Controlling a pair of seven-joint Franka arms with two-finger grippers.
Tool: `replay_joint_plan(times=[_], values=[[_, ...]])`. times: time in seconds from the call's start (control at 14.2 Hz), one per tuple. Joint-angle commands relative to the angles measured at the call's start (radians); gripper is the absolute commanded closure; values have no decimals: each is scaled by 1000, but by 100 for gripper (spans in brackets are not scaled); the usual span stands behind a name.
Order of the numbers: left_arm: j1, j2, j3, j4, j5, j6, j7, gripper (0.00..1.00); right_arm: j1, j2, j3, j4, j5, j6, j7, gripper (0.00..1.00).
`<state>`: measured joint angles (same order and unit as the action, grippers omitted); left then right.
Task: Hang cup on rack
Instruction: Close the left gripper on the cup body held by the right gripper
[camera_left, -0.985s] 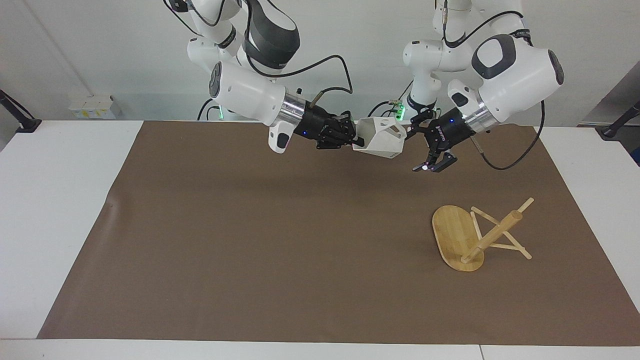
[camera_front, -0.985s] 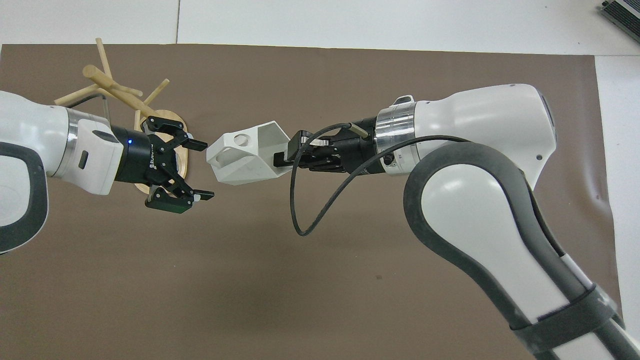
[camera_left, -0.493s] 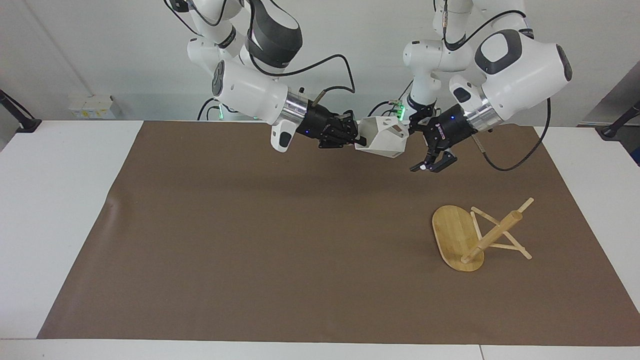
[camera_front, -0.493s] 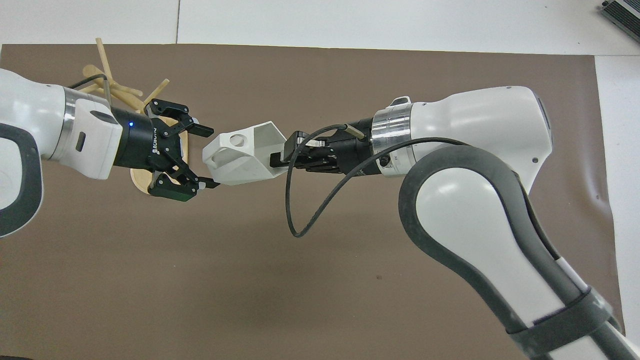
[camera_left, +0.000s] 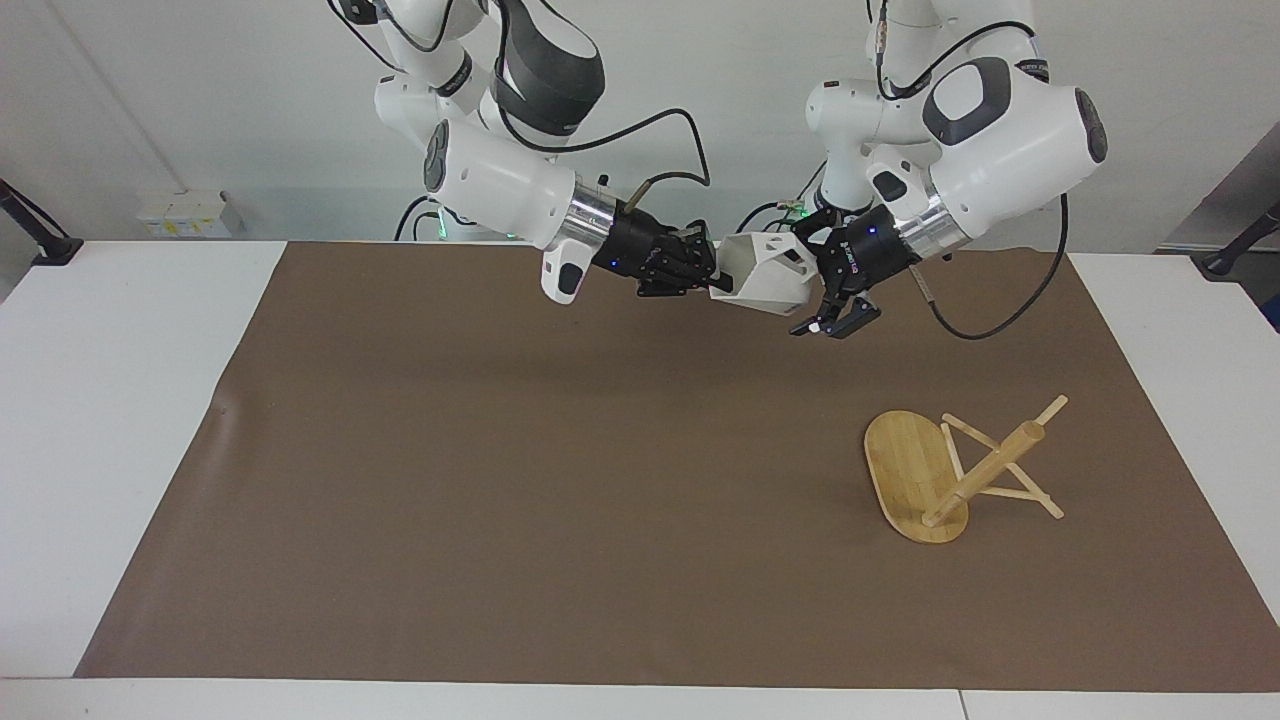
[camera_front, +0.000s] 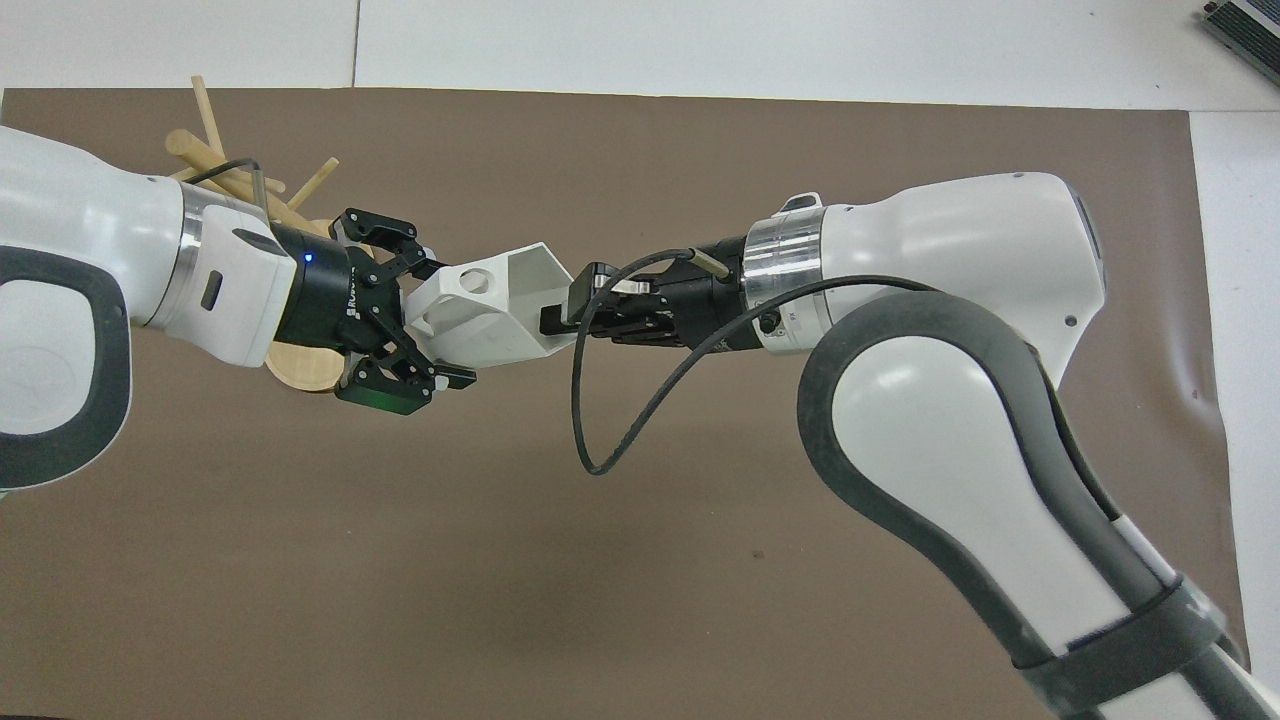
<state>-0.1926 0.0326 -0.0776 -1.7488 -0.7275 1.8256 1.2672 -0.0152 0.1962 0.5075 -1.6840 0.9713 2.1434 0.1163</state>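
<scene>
The white faceted cup (camera_left: 765, 275) is held in the air over the middle of the brown mat, lying sideways, also in the overhead view (camera_front: 490, 320). My right gripper (camera_left: 712, 278) is shut on its rim end, also in the overhead view (camera_front: 560, 315). My left gripper (camera_left: 812, 285) is open, its fingers on either side of the cup's handle end, also in the overhead view (camera_front: 432, 315). The bamboo rack (camera_left: 905, 470) stands on the mat toward the left arm's end, farther from the robots than the grippers; my left arm partly covers it in the overhead view (camera_front: 215, 165).
The brown mat (camera_left: 500, 480) covers most of the white table (camera_left: 120, 400). A black cable (camera_front: 590, 420) loops down from my right wrist.
My left gripper has moved toward the cup, and its open fingers now straddle the handle end. My right gripper and the cup have barely moved. The rack has not moved.
</scene>
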Motion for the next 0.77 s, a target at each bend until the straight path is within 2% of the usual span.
replay_joint_plan(times=[0.0,0.21,0.28,0.35,0.42,0.49,0.7], values=[[-10,-17,10,3,-10,-11,-17,0,-5,-7,11,-13,32,27,10,100],[-10,-26,10,-1,-10,-11,-17,0,-5,-7,11,-13,32,26,11,100],[-10,-26,10,-1,-10,-11,-17,5,-5,-7,11,-13,32,26,11,100],[-10,-26,10,-1,-10,-12,-23,67,-5,-7,11,-13,32,24,11,100],[-10,-37,12,-5,-10,-14,-52,95,-5,-7,11,-13,32,26,14,100],[-11,-43,12,-12,-10,-15,-78,100,-5,-7,11,-13,32,26,17,100],[-10,-49,12,-21,-10,-17,-86,100,-5,-7,11,-13,32,26,17,100]])
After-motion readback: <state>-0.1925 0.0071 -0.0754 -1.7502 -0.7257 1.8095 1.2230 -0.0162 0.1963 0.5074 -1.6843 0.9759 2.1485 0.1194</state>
